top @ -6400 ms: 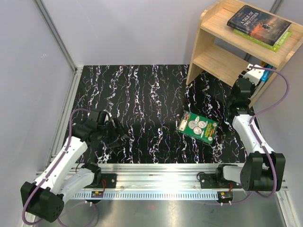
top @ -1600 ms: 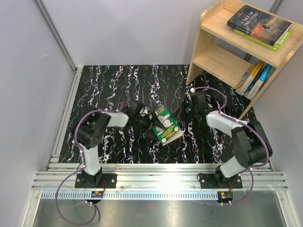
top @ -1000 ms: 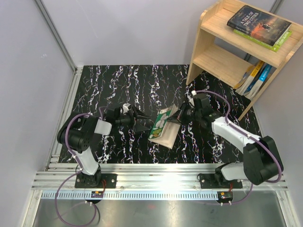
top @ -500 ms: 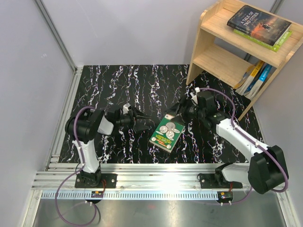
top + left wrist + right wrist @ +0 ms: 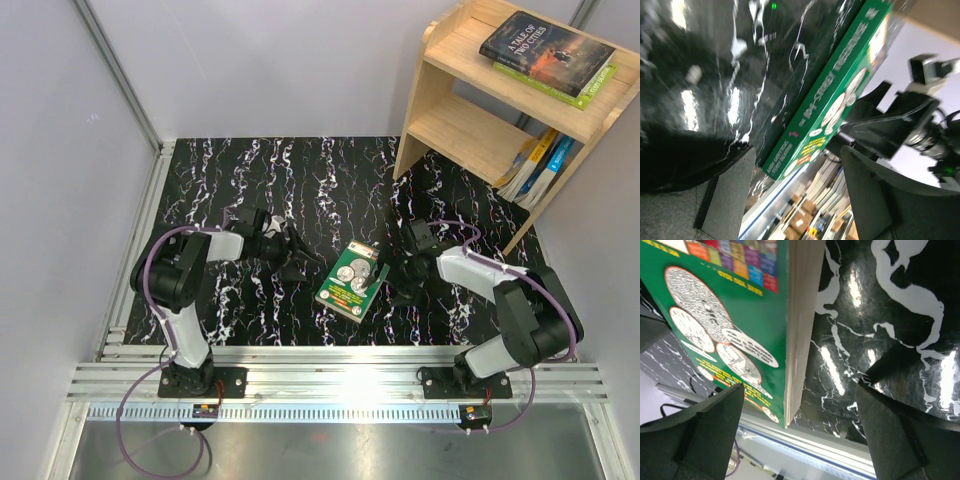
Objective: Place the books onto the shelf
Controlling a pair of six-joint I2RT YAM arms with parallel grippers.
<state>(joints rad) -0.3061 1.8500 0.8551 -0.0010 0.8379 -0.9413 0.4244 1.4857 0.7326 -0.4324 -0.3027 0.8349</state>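
**Flat on the worktop (image 5: 250,180): dk-green coin book (image 5: 350,280), nothing gripping it**

Far left, the L arm (image 5: 190,265) reaches rightward, low over the black marbled surface. The left fingers (image 5: 725,200) are spread apart w/ nothing btwn them. In the top view their tips sit just left of the book, w/ a strip of worktop showing btwn. In the left wrist view the green spine runs diagonally across the gap ahead, w/ the other arm's black parts beyond it.

Centre: the book lies flat, cover up w/ silver coins showing. Its long side runs upper-right to lower-left. It's toward the front of the worktop, well apart from the shelf (image 5: 420,100).

Just right of it, the right fingers (image 5: 705,435) are also released, splayed wide and clasping nothing. The right wrist view shows the pale page edge and green cover ahead, the page edge roughly in line w/ the gap. Can't tell if a tip touches the book. In the top view they sit at the book's right edge, w/ the R arm (image 5: 480,275) bent low behind them.

Far right, back corner: the light wooden shelf. On the top tier a dark book (image 5: 540,45) lies flat on a lime-green book (image 5: 598,88). On the lower tier a few thin books (image 5: 535,160) lean at the right end, incl. a blue one.
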